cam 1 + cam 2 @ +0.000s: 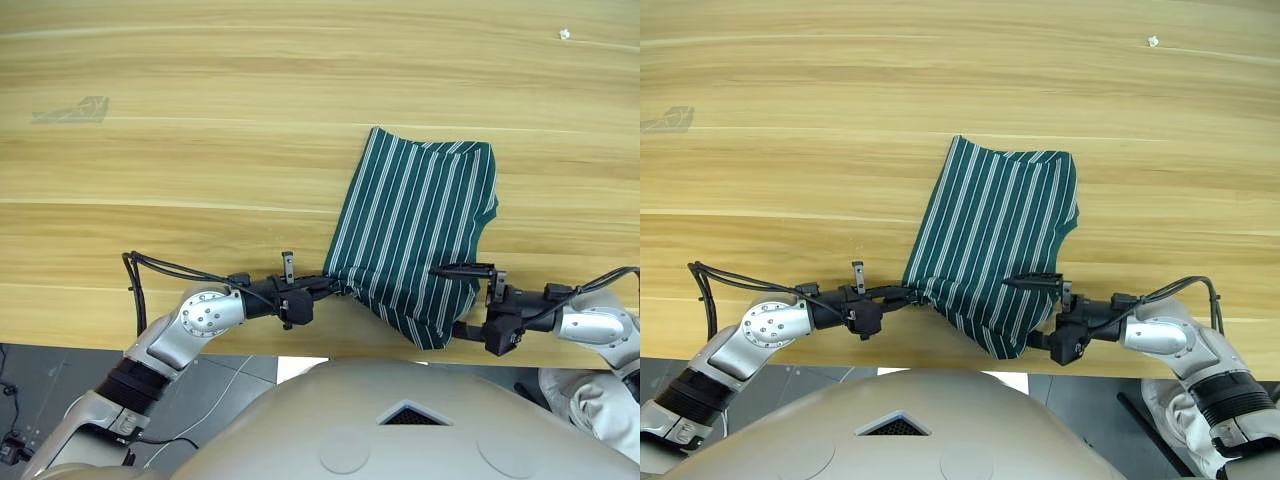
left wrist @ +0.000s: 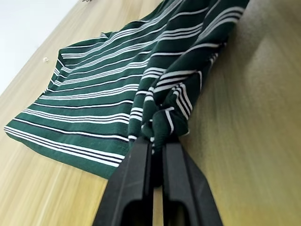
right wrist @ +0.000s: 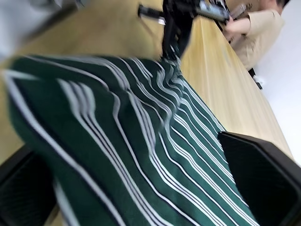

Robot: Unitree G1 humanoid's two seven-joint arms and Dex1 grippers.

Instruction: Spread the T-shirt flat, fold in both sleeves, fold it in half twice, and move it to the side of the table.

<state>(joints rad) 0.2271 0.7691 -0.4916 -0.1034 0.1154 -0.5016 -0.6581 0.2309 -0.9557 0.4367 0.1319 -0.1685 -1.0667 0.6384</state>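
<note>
Two arms are seen along the lower edge of the left eye view, each bent at the elbow and stretched inward along the near edge of the wooden table (image 1: 200, 150), one from the lower left and one from the lower right.

The left gripper (image 1: 338, 288) is held low and level at lower centre. Its fingers (image 2: 136, 179) are pressed together and clamped on a bunched corner of the T-shirt (image 1: 420, 220), the near left one.

The right gripper (image 1: 445, 300) is set at the lower right, against the near right edge of the cloth. Its two fingers (image 3: 263, 174) are spread wide apart, and the striped fabric is seen lying between them.

One T-shirt is counted: dark green with thin white stripes, folded into a narrow, slightly tilted shape right of centre, its near end drawn towards the table edge.

One small white speck (image 1: 565, 34) is seen on the table at the upper right.
</note>
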